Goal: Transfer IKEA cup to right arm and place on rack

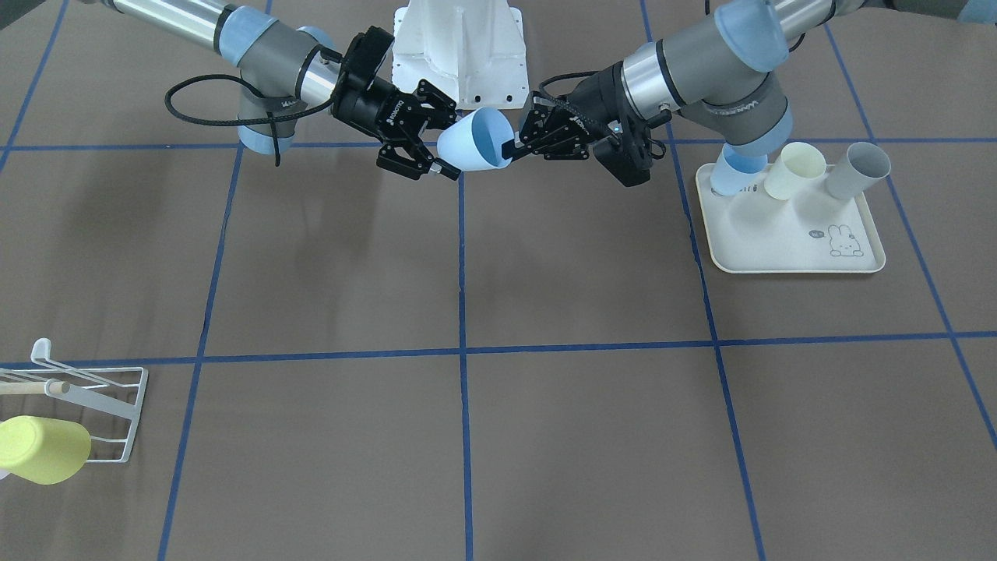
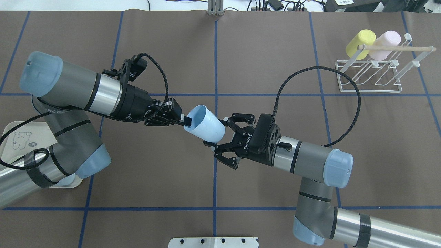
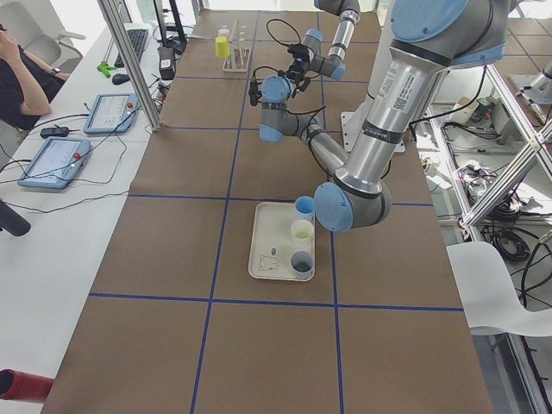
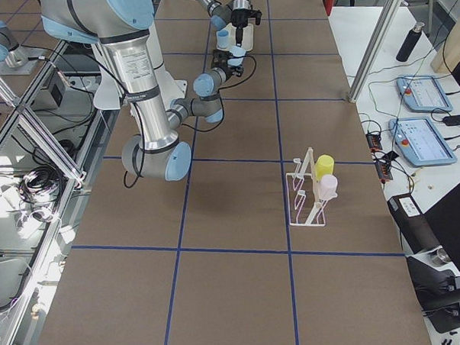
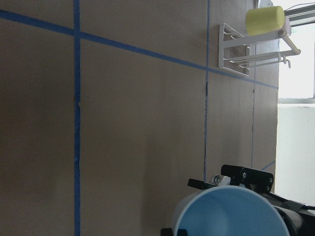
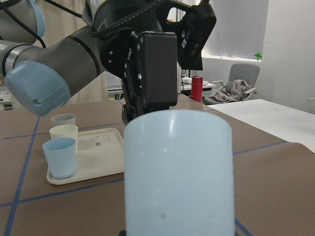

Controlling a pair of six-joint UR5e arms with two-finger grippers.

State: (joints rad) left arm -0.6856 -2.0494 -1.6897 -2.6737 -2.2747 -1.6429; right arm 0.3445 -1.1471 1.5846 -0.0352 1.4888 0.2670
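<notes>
Pale blue tapered plastic cup point(image 2: 205, 126) hangs sideways above the bench, between both end effectors. Left end effector point(image 2: 186, 121) pinches its rim, one finger inside the mouth. Right end effector point(image 2: 216, 132) grips the cup, fingers straddling the closed base. Likely light, stiff and slick. The taper may squirt it out, so seat it deep across the wall. White wire rack point(image 2: 370, 91) stands well apart behind the right end effector.

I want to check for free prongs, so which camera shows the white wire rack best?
Overhead exterior: the rack shows whole, a yellow cup and a pink cup on it. Exterior right and left wrist show it small, exterior left tiny; front-facing crops it; right wrist misses it.
</notes>
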